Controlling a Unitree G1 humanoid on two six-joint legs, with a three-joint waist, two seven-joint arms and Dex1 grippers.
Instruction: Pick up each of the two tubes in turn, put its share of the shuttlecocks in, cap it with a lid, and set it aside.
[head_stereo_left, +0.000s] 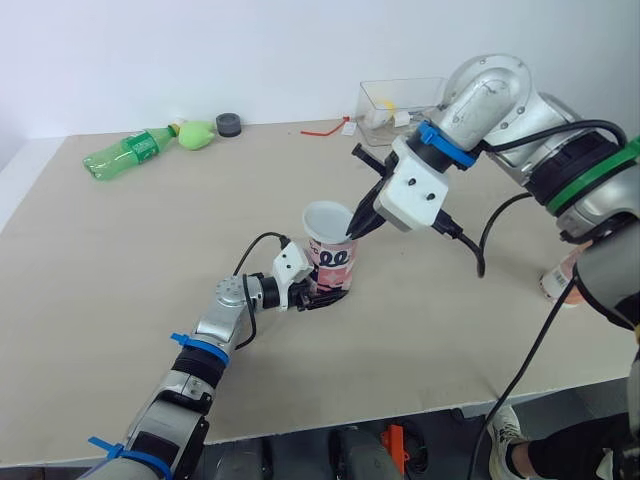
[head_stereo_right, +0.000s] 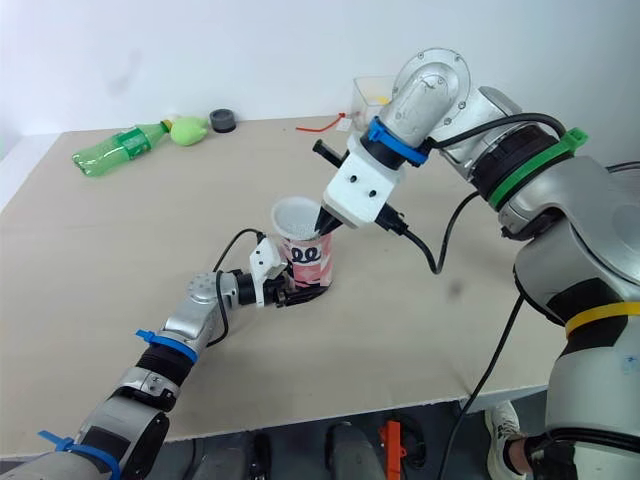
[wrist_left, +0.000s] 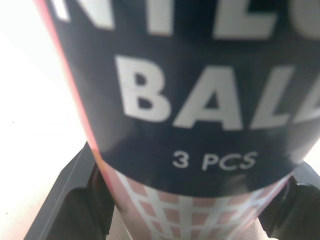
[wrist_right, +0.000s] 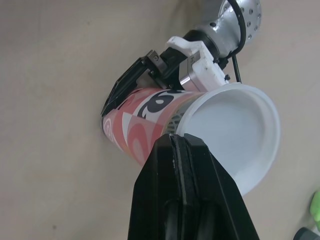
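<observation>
A pink and white tube with black print stands upright in the middle of the table, its white lid facing up. My left gripper is shut on the tube's lower part; in the left wrist view the tube's wall sits between the two black fingers. My right gripper reaches down from the right. Its fingers are pressed together and their tips touch the tube's rim. A pale cylinder shows partly behind my right arm.
At the table's far edge lie a green plastic bottle, a yellow-green object, a dark grey round lid and a red strip. A clear plastic box stands at the back right.
</observation>
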